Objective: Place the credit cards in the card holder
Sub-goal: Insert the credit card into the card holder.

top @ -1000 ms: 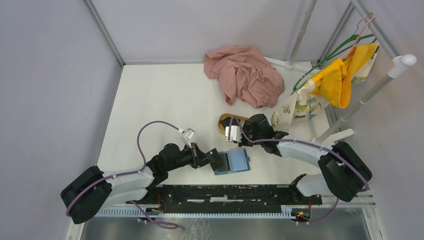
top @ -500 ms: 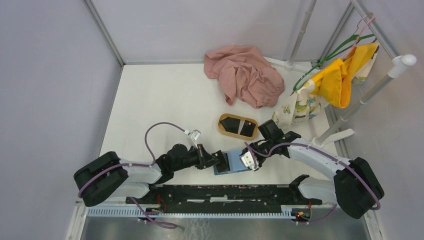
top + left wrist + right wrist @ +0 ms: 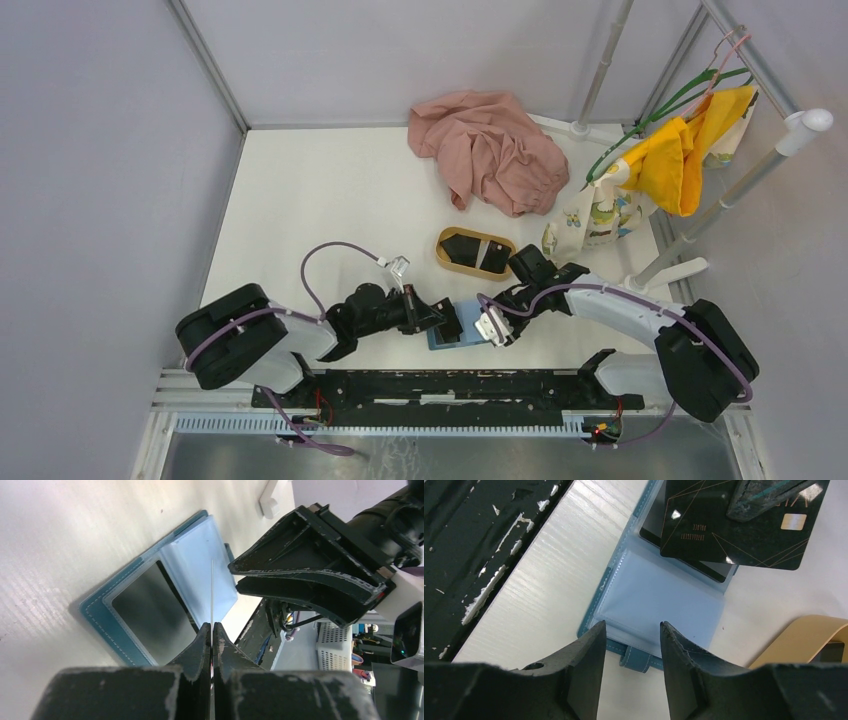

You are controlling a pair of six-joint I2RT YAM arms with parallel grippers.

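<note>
Tabletop (image 3: 300,200): the card holder (image 3: 465,328), open at its near edge, between both grippers.
Left gripper (image 3: 446,318): nearer; clamped on a credit card (image 3: 729,525) above the holder's filled pocket, with the empty pocket beyond, toward the right gripper.
Right gripper (image 3: 630,628): jaws parted, empty, at the holder's edge.
Writing: gold card lettering I couldn't read.
</note>
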